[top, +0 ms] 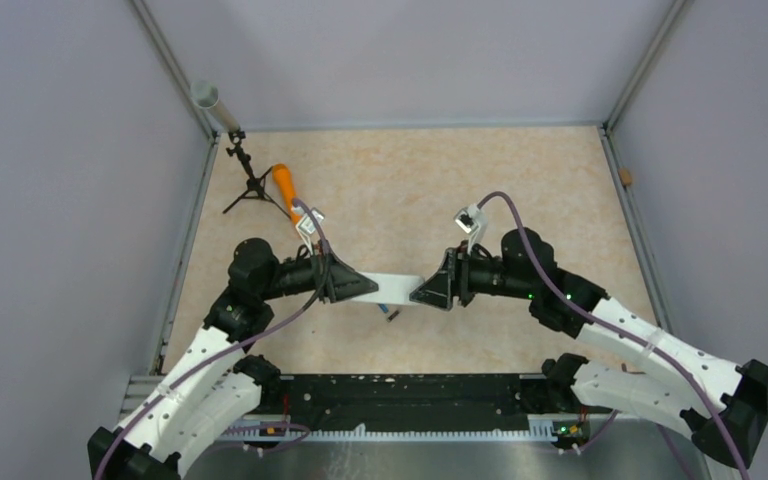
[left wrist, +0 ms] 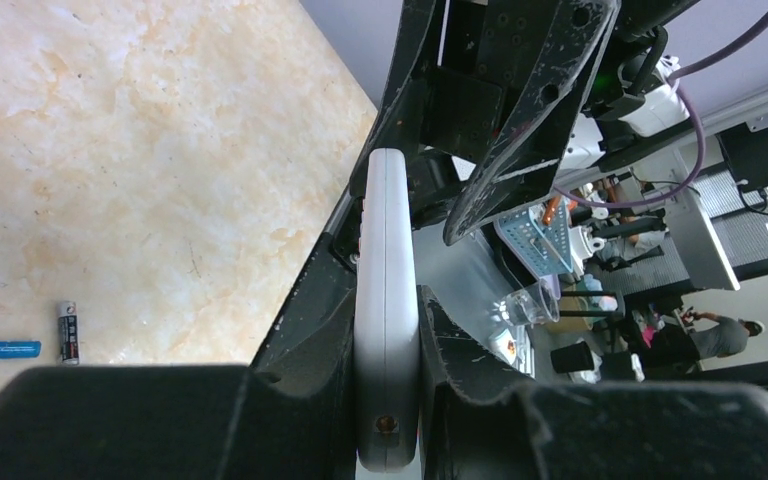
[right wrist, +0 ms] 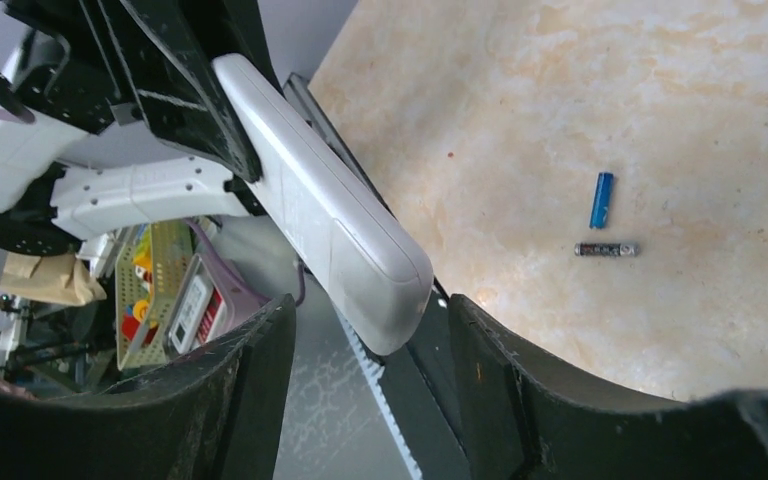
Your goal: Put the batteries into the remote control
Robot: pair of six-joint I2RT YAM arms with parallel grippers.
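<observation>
At the far left corner of the counter (top: 410, 190), a grey tube (top: 214, 104) is mounted on top of a small black tripod (top: 250, 186), with an orange cylinder (top: 284, 184) just beside it, well apart from the work zone. The left end effector (top: 360, 287) is pressed together on one end of the remote control (top: 398, 286), pinching it across its flat faces so that a narrow side edge faces the left wrist camera. The remote control is held level above the counter and extends rightward from this grip. Its free end lies between the fingers of the right end effector (top: 428, 291), which are spread, with a visible gap on each side of the handset. The blue battery (right wrist: 601, 200) and the dark battery (right wrist: 606, 249) lie on the counter just toward the arm bases from the remote control, below its mid-span. They are near each other but apart, set roughly at a right angle, and neither end effector touches them. Bare counter surface runs from both end effectors to the far wall and to the right wall. The near edge of the counter, bordered by the black base rail (top: 410, 395), lies close in front of the batteries.
</observation>
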